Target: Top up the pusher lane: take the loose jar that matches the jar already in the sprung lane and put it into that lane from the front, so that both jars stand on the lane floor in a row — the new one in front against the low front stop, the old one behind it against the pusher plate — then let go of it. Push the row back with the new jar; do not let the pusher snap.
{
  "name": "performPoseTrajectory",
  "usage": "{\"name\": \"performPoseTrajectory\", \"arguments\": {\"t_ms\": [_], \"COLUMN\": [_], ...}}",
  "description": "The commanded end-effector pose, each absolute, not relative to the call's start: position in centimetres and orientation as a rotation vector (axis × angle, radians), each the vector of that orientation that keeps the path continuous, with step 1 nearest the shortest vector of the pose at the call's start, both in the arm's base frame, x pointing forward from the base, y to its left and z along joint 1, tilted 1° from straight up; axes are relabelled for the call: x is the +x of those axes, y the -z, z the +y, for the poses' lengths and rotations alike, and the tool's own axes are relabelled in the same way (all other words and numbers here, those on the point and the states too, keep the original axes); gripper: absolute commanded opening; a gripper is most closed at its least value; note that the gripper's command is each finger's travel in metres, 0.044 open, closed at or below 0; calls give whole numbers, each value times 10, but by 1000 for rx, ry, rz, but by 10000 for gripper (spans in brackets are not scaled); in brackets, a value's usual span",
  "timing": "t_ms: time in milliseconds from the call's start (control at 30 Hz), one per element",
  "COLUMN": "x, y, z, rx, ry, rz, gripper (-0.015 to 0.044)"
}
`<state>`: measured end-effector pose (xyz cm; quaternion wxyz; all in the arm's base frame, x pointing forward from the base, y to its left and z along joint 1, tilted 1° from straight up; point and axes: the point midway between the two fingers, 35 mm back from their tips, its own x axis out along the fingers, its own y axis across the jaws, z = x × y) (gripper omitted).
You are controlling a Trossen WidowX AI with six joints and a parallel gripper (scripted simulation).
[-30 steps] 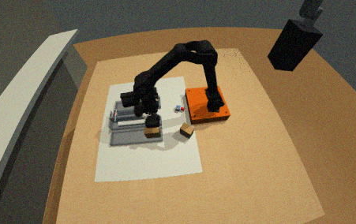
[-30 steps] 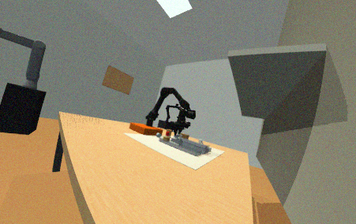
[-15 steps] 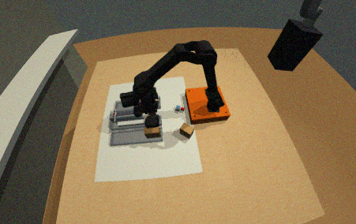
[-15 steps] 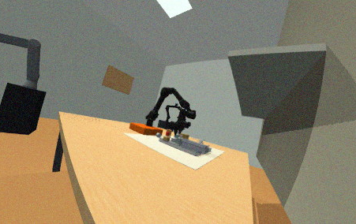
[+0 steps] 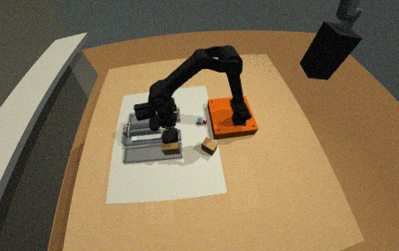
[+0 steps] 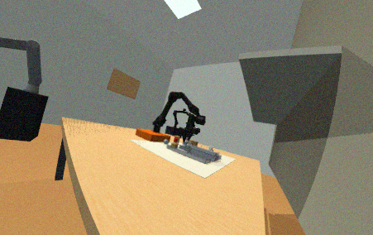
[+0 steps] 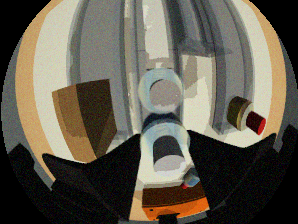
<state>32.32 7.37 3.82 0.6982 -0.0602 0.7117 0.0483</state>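
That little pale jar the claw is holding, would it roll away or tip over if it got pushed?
The pale jar looks round and rigid, so on its side it would probably roll. It seems short and squat, so upright it should slide rather than topple. Its smooth-looking wall may be slippery, though the claw holds it firmly now.

- A bare robot test cell or lab rather than a home or shop: plain grey walls [image 6: 102, 50] surround one wooden counter [image 5: 286, 177].
- A single black arm [image 5: 197, 66] is bolted to an orange base plate [image 5: 221, 115].
- A white mat [image 5: 166, 177] marks the work area, carrying a grey lane fixture [image 5: 144, 155].
- A grey robot arm stands on a black box.
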Motion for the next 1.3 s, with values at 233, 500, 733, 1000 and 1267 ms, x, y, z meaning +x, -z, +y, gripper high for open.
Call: {"name": "performPoseTrajectory", "arguments": {"t_ms": [233, 500, 733, 1000, 1267], "x": [336, 337, 337, 337, 337], "y": [-45, -44, -41, -38, -35], "z": [76, 76, 76, 76, 76], "rx": [-133, -133, -133, -133, -133], "ry": [-112, -112, -112, -112, -112], "rz": [1544, 1544, 1544, 1544, 1544], "gripper": [0, 0, 0, 0, 0]}}
